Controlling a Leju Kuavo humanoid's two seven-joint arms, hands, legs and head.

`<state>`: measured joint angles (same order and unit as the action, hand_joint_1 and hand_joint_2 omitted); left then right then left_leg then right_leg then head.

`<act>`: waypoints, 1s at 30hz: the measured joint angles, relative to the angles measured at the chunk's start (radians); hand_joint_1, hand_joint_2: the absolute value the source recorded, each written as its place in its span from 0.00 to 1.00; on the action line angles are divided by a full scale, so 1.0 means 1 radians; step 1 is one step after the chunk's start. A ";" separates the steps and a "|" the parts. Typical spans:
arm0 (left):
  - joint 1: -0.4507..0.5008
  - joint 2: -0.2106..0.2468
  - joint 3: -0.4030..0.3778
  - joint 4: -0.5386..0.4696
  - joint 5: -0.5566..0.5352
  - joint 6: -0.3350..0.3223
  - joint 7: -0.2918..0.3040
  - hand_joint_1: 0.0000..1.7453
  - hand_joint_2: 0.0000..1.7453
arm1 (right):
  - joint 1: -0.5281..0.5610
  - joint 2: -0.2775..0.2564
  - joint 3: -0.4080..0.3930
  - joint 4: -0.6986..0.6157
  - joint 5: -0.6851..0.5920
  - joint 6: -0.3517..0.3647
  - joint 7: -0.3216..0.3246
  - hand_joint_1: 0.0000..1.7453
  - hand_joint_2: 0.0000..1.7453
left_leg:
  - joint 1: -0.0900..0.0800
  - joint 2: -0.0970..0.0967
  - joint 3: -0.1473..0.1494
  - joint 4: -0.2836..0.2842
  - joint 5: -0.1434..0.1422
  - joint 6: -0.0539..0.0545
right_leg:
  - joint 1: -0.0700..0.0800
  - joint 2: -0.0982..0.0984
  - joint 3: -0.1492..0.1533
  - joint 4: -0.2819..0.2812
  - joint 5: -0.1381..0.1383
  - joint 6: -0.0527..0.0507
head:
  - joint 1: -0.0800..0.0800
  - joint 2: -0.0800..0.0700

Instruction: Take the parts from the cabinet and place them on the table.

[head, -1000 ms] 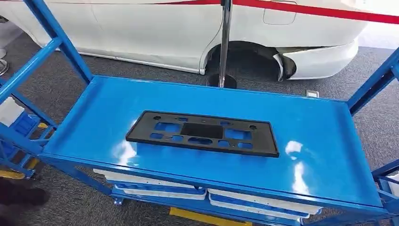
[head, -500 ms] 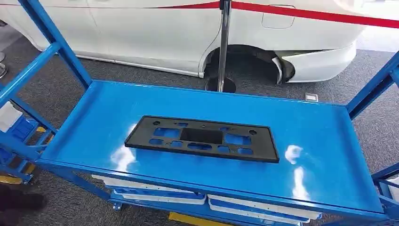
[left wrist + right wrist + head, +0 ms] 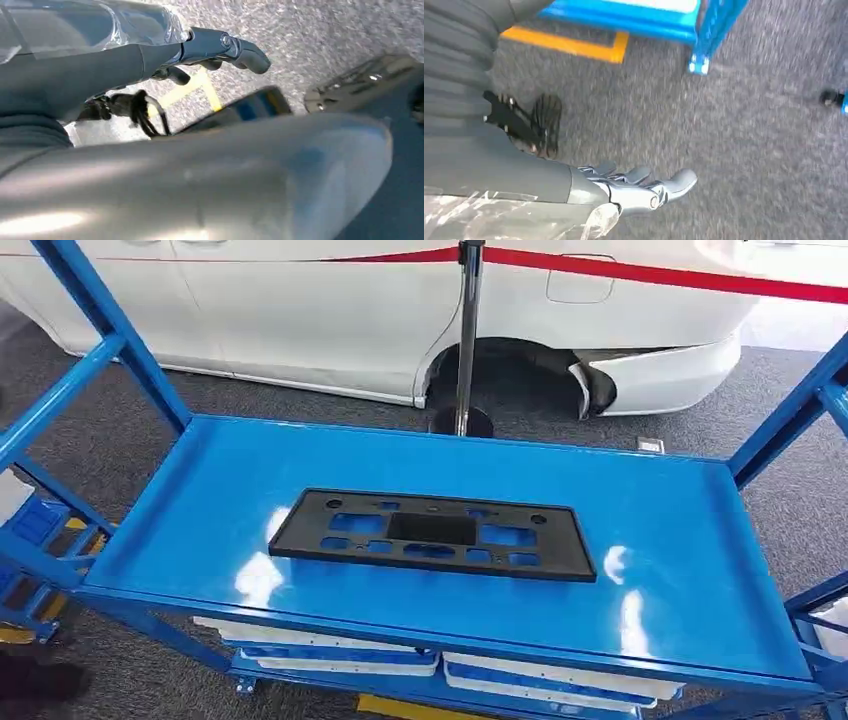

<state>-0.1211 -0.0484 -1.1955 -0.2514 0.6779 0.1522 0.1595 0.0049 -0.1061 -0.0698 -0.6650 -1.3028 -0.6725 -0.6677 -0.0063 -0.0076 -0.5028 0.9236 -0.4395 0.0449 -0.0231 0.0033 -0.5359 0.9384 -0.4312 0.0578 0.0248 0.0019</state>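
A flat black plastic part, long and pierced with several cut-outs, lies in the middle of the blue cabinet's top shelf. My left hand hangs over grey carpet with its fingers loosely apart and holds nothing. My right hand likewise hangs above the carpet, fingers spread and empty, a short way from the cabinet's blue base.
White and blue trays sit on the shelf below. Blue uprights frame the shelf at both ends. Behind it stand a white car, a metal post and a red barrier tape. Yellow floor marking runs by the cabinet.
The whole head view has shifted slightly, so the camera has moved. The black part lies where it did on the shelf.
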 joint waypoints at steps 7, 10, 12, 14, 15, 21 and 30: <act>-0.001 0.000 -0.002 0.000 -0.007 0.016 -0.034 0.00 0.00 | 0.016 0.021 -0.053 -0.063 -0.004 0.031 0.029 0.00 1.00 | -0.002 -0.001 0.001 0.001 0.001 -0.012 | 0.000 0.001 0.004 -0.009 0.006 -0.030 | 0.001 0.000; -0.001 0.000 -0.003 0.000 -0.017 0.014 -0.031 0.00 0.00 | 0.017 0.029 -0.064 -0.068 -0.004 0.041 0.027 0.00 1.00 | -0.003 -0.001 0.000 0.002 -0.001 -0.010 | -0.001 0.001 0.004 -0.011 0.005 -0.014 | 0.000 0.000; -0.001 0.000 -0.003 0.000 -0.017 0.014 -0.031 0.00 0.00 | 0.017 0.034 -0.069 -0.068 -0.004 0.046 0.022 0.00 1.00 | -0.003 -0.001 0.000 0.003 -0.001 -0.009 | -0.001 0.001 0.005 -0.011 0.004 -0.007 | 0.000 0.000; 0.000 0.002 -0.003 0.000 -0.018 0.012 -0.031 0.00 0.00 | 0.016 0.041 -0.074 -0.068 -0.003 0.052 0.016 0.00 1.00 | -0.008 -0.001 -0.001 0.005 -0.004 0.009 | -0.009 -0.001 0.007 -0.021 0.010 0.009 | 0.000 0.000; -0.001 0.001 -0.004 0.000 -0.019 0.009 -0.027 0.00 0.00 | 0.016 0.042 -0.079 -0.073 0.000 0.051 0.012 0.00 1.00 | -0.008 0.001 0.005 -0.005 0.011 0.018 | -0.006 0.000 0.012 -0.028 0.019 0.013 | -0.004 0.000; -0.001 0.000 -0.012 0.000 -0.019 -0.004 -0.017 0.00 0.00 | 0.015 0.045 -0.087 -0.076 0.005 0.052 0.004 0.00 1.00 | 0.021 0.009 0.021 -0.057 0.049 0.019 | -0.013 0.001 -0.122 0.299 -0.157 0.022 | -0.003 0.000; -0.004 0.005 -0.020 0.002 -0.018 -0.004 -0.021 0.00 0.00 | 0.003 0.056 -0.095 -0.087 0.011 0.041 -0.007 0.00 1.00 | 0.066 0.000 -0.028 -0.008 0.044 -0.074 | -0.039 0.017 0.005 0.031 -0.027 0.015 | 0.043 0.000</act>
<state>-0.1251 -0.0431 -1.2158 -0.2491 0.6600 0.1480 0.1389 0.0075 -0.0504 -0.1648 -0.7523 -1.2913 -0.6313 -0.6748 0.0600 -0.0071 -0.5311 0.9159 -0.3954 -0.0295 -0.0626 0.0206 -0.5308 0.9691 -0.4585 0.0730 0.0679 0.0019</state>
